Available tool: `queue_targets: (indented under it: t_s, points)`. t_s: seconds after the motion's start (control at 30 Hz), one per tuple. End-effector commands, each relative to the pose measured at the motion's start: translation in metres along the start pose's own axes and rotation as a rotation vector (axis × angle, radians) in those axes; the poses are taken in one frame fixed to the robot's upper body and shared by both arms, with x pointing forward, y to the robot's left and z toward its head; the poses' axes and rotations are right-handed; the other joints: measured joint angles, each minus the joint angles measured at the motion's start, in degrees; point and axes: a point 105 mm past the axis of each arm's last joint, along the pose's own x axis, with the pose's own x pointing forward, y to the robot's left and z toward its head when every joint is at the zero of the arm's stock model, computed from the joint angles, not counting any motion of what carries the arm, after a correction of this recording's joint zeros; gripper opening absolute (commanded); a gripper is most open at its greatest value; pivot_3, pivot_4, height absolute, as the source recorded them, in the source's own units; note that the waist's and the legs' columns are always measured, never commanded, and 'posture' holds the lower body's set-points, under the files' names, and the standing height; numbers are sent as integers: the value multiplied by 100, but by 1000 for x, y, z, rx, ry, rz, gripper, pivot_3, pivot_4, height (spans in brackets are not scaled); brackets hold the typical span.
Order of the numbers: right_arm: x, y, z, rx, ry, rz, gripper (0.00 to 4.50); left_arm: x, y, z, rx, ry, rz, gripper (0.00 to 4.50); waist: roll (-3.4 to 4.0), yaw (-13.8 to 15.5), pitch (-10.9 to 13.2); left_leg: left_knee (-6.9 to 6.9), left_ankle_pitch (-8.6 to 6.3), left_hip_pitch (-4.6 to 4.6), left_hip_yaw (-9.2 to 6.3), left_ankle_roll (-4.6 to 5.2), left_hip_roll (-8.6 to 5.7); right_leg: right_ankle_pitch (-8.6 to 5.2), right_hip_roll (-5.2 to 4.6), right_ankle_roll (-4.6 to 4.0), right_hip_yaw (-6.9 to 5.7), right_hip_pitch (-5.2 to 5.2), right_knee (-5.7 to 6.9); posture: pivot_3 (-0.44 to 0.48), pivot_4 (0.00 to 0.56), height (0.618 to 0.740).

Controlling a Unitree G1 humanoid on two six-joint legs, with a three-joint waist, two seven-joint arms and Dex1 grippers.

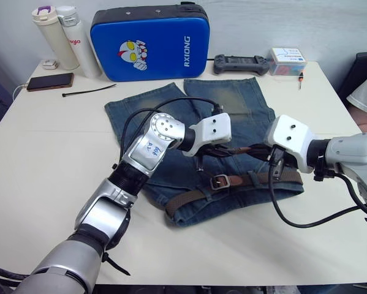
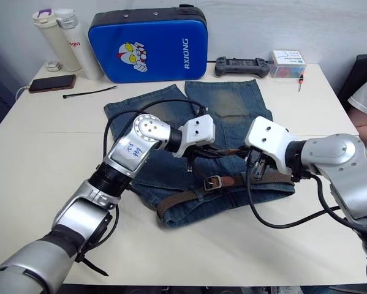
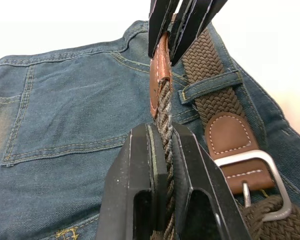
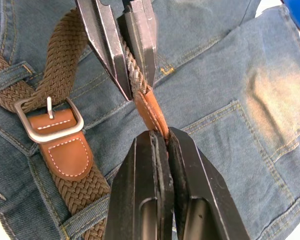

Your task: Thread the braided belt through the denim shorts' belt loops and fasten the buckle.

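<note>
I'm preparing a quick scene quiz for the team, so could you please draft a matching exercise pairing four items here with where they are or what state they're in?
Column 1:
1. buckle
2. belt's tan tip
3. blue case
4. black cable tie

Column 2:
a. standing at the table's far edge
b. pinched between both grippers' fingers
c. lying unfastened on the shorts' waistband
d. lying on the table beside the phone

Pairs: 1-c, 2-b, 3-a, 4-d

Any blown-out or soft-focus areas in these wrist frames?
Left wrist view: the table beyond the blue denim shorts is blown out to white, and the nearest black fingers look soft. Right wrist view: evenly lit, the silver metal buckle reads crisp.
</note>
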Motion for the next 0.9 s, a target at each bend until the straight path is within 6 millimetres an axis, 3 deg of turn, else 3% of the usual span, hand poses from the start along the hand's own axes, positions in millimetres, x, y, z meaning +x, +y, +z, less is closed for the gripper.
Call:
queue_targets:
  t_s: [0.03, 0.1, 0.37, 0.67, 0.8, 0.9]
  points:
    - [-1, -2, 1, -21, -27, -34, 0, -8, 11, 16, 51, -47, 38, 1992, 0, 1, 0, 1, 0, 0, 0, 0, 0, 0, 0, 0, 0, 0, 0, 0, 150, 740]
    - [-1, -2, -3, -7, -28, -38, 0, -9, 14, 13, 39, -42, 49, 2773, 0, 0, 0, 4, 0, 0, 1, 1, 0, 0, 0, 0, 1, 0, 3, 0, 150, 740]
    - [0, 1, -9, 134, -103, -57, 0, -9, 7, 5, 55, -73, 33, 2773, 1, -5, 0, 15, -1, -1, 2, 1, 0, 0, 1, 0, 1, 0, 13, 0, 150, 740]
    - [-4, 3, -9, 157, -112, -55, 0, -10, 4, -9, 49, -86, 17, 2773, 1, 0, 0, 46, -4, -5, 0, 8, 0, 0, 0, 0, 0, 0, 25, 0, 150, 740]
    - [-5, 3, -9, 150, -102, -50, 0, -7, 5, -5, 42, -108, 15, 1995, 1, -1, 0, 56, -6, -8, 1, 11, 0, 0, 0, 0, 0, 0, 29, 0, 150, 740]
    - [-4, 4, -8, 152, -103, -46, 0, -5, 5, -1, 40, -121, 19, 1995, 1, 0, 0, 57, -7, -9, 1, 12, 0, 0, 0, 1, 0, 0, 35, 0, 150, 740]
